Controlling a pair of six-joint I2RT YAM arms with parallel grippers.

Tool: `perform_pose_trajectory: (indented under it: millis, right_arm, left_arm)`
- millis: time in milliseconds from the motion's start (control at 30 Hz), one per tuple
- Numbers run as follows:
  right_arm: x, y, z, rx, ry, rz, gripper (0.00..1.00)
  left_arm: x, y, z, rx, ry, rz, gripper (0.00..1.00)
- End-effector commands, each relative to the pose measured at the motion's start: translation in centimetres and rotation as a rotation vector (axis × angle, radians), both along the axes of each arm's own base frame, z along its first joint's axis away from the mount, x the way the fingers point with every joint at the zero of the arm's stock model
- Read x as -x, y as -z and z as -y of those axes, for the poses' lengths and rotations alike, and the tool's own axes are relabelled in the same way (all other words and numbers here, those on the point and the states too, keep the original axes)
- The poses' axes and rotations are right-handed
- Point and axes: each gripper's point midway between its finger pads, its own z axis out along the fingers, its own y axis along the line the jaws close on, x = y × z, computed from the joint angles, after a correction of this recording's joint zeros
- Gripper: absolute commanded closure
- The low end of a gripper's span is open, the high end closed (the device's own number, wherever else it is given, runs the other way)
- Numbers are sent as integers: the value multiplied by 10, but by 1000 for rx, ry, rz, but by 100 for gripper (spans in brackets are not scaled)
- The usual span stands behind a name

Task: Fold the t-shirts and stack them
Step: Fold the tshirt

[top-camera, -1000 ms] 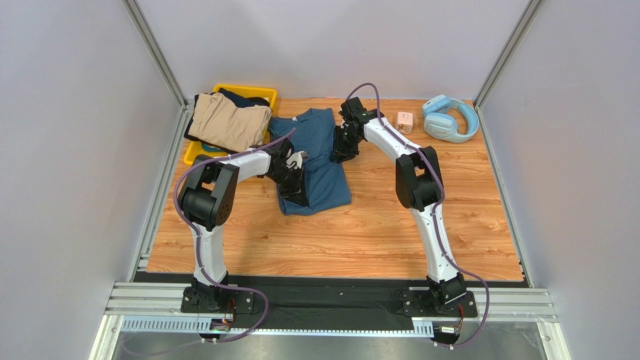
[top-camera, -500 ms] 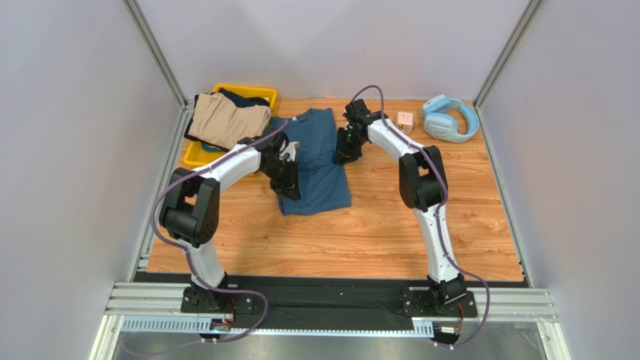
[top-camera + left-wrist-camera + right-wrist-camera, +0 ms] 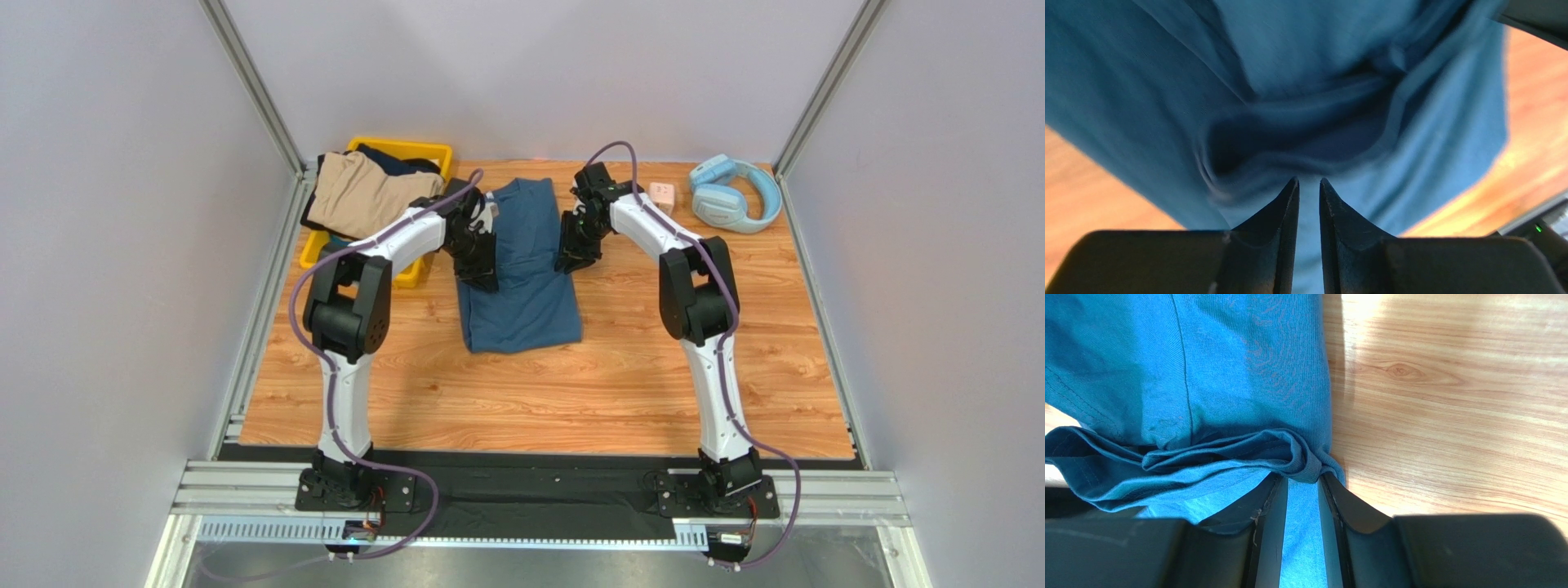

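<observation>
The teal-blue t-shirt (image 3: 525, 276) lies on the wooden table as a long narrow strip, its sides turned in. My left gripper (image 3: 483, 260) is low at the shirt's left edge. In the left wrist view its jaws (image 3: 1308, 181) stand a little apart, open, with rumpled teal-blue cloth (image 3: 1303, 73) beyond the tips and none pinched. My right gripper (image 3: 570, 255) is at the shirt's right edge. It is shut (image 3: 1303, 478) on a bunched fold of the shirt (image 3: 1229, 373). A tan t-shirt (image 3: 368, 196) and a dark navy garment (image 3: 402, 159) are heaped on the bin.
The yellow bin (image 3: 317, 254) stands at the far left corner, close behind my left arm. Light-blue headphones (image 3: 732, 192) and a small pink cube (image 3: 662, 196) lie at the far right. Bare wood (image 3: 1462, 386) spreads to the right of the shirt.
My left gripper moved from the shirt's lower left toward the far end near the bin, and its jaws parted slightly. The shirt's left side is now turned in. The right gripper shifted slightly right.
</observation>
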Motion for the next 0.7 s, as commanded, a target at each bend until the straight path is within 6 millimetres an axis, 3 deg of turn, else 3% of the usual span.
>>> perform_pose_trajectory:
  millis: [0,233,500,600,667]
  right_arm:
    - [13,0,10,31,-22,-27,69]
    - [18,-5,29,68,-8,-22,69]
    - [30,-7,41,93,-6,-34,69]
    - [30,-19,42,89,-2,-13,69]
    - [25,-40,44,74,8,28,67]
  left_arm:
    - [-22,15,-9,-61,-45,4,77]
    - [-13,15,-43,-145,-120,18,76]
    - [-6,0,-59,-158,-137,37,76]
    - [-8,-12,-64,-155,-150,58,76]
    - [-9,-23,-65,-130,-156,71,74]
